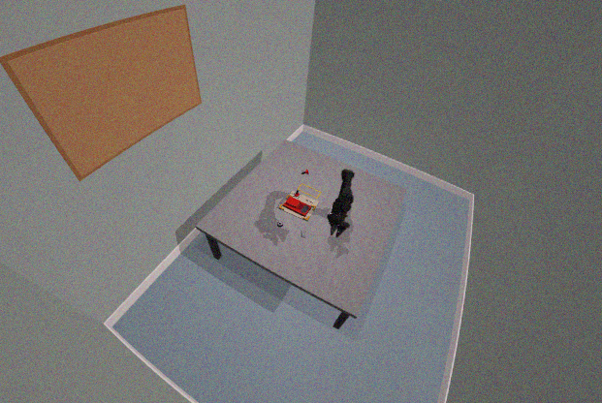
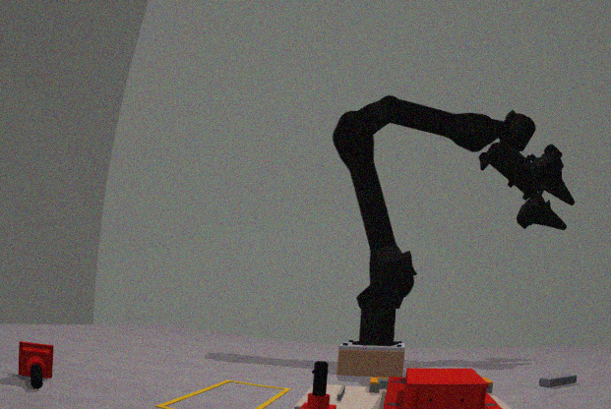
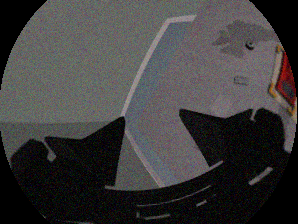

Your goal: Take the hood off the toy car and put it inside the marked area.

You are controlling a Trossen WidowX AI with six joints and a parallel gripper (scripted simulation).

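The toy car point(image 1: 308, 199) point(image 2: 354, 399) point(image 3: 275, 75) stands on the table, with a pale base and red parts on top. A raised red cover point(image 1: 296, 205) point(image 2: 446, 377) point(image 3: 286, 75), seemingly the hood, sits on it. The marked area point(image 1: 312, 187) point(image 2: 259, 385) is a yellow outline on the table beside the car; nothing lies inside the part that shows. My gripper point(image 1: 335, 234) point(image 2: 569, 215) point(image 3: 152, 115) is open and empty. It hangs high above the table, off to the side of the car, touching nothing.
A red piece with a black wheel or knob point(image 1: 305, 171) point(image 2: 35, 361) is on the table beyond the outline. A small grey bar point(image 1: 302, 233) point(image 2: 558, 380) point(image 3: 241, 80) and a black wheel point(image 1: 279, 224) point(image 3: 249, 45) lie near the car. A black knob point(image 2: 320, 378) stands upright on the car.
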